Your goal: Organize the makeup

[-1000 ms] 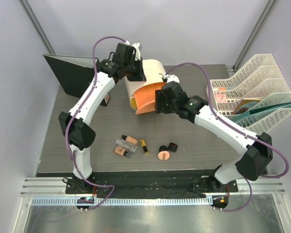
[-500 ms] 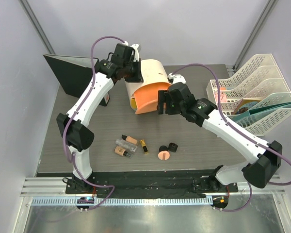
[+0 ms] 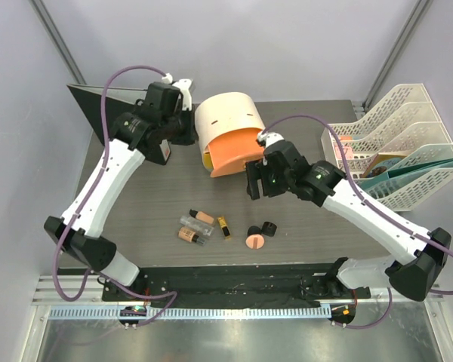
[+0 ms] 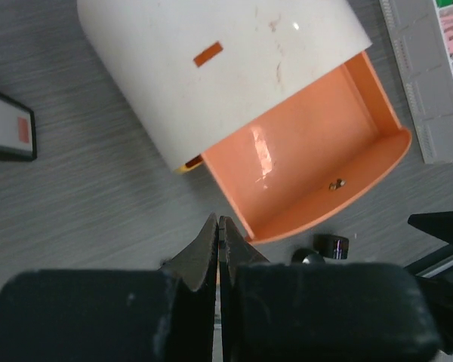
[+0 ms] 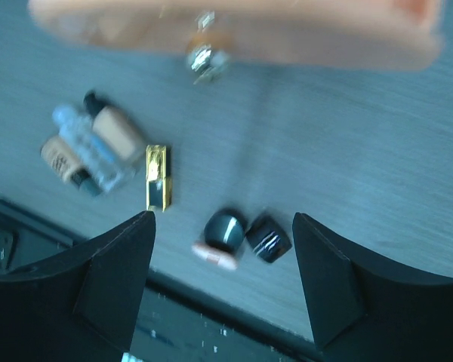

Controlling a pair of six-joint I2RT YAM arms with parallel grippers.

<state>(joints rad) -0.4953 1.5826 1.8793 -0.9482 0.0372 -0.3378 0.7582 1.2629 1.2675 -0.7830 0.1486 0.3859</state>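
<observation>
Hovering wide open and empty, the right gripper (image 5: 223, 220) has the makeup (image 5: 157, 177) scattered below, clear of its fingertips.

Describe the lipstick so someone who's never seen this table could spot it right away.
Find the big cream box with its orange drawer open at the back of the table. In front of it lie two small clusters of items; take the left one, with the peach bottles. The lipstick is the slim stick on that cluster's right side, the only gold-and-black piece.
</observation>
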